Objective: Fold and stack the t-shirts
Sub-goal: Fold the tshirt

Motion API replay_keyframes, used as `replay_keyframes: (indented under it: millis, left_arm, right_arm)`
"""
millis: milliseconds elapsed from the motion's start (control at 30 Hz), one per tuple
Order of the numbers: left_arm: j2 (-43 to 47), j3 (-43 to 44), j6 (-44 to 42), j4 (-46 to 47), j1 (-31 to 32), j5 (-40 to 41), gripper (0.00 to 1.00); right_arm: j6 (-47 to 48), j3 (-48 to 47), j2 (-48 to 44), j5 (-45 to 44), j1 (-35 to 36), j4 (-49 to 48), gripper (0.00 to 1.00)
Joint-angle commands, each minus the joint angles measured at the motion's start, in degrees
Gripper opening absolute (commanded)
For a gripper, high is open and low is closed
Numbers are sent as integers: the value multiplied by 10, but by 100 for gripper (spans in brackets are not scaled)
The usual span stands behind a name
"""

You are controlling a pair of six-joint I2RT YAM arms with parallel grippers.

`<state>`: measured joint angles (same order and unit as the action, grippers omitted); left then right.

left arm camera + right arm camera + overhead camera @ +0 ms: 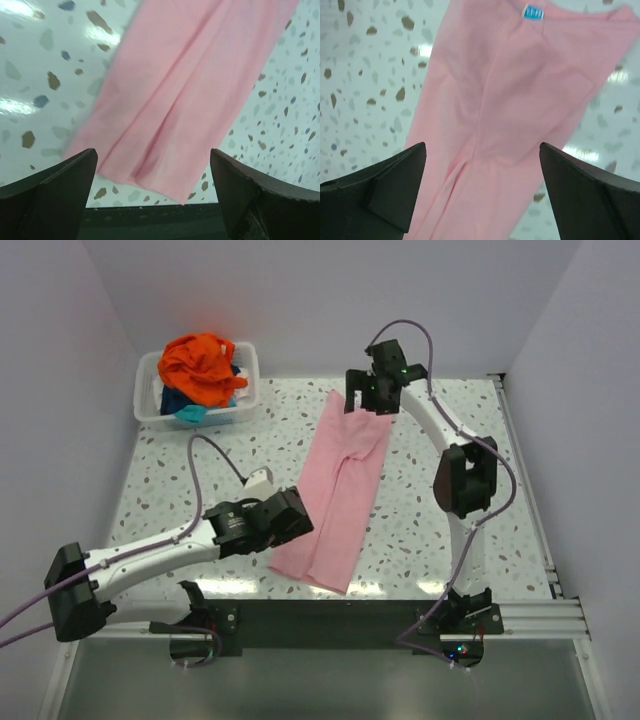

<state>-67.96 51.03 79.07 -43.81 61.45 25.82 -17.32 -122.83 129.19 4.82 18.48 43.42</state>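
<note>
A light pink t-shirt (345,485) lies folded into a long narrow strip on the table, running from the far middle to the near edge. My left gripper (300,523) is open and empty above the strip's near left edge; the left wrist view shows the pink hem (190,95) between the wide-apart jaws. My right gripper (372,400) is open and empty above the strip's far end; the right wrist view shows the pink cloth (515,100) with its blue neck label (532,12). An orange t-shirt (202,365) lies heaped on teal and dark blue cloth (190,408).
A white plastic bin (245,405) at the table's far left holds the heaped shirts. White walls close in the far and side edges. A dark rail (330,620) runs along the near edge, also in the left wrist view (150,222).
</note>
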Motion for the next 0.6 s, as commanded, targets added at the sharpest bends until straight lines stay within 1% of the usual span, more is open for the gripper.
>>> replay_keyframes:
  millis: [0, 33, 67, 100, 133, 233, 300, 400, 567]
  left_arm:
    - [66, -35, -48, -17, -74, 28, 100]
    - [75, -44, -69, -5, -85, 24, 100]
    - [84, -59, -73, -5, -105, 22, 100]
    - [99, -66, -75, -7, -113, 20, 100]
    - [106, -72, -80, -6, -120, 18, 100]
    - [129, -100, -98, -2, -142, 2, 100]
    - [136, -123, -102, 6, -153, -18, 100]
    - [138, -149, -109, 23, -160, -45, 100]
    - [134, -167, -113, 38, -163, -67, 100]
  right_arm:
    - [-48, 104, -131, -104, 51, 32, 99]
    - [-62, 189, -154, -104, 72, 17, 99]
    - [-72, 234, -176, -97, 82, -23, 99]
    - [-95, 272, -217, -95, 106, -37, 99]
    - [-108, 335, -233, -97, 118, -46, 99]
    - [-147, 425, -282, -100, 168, -76, 99]
    - [-156, 456, -293, -81, 207, -97, 99]
    - [-168, 511, -304, -31, 235, -129, 99]
    - [-191, 612, -325, -10, 241, -173, 99]
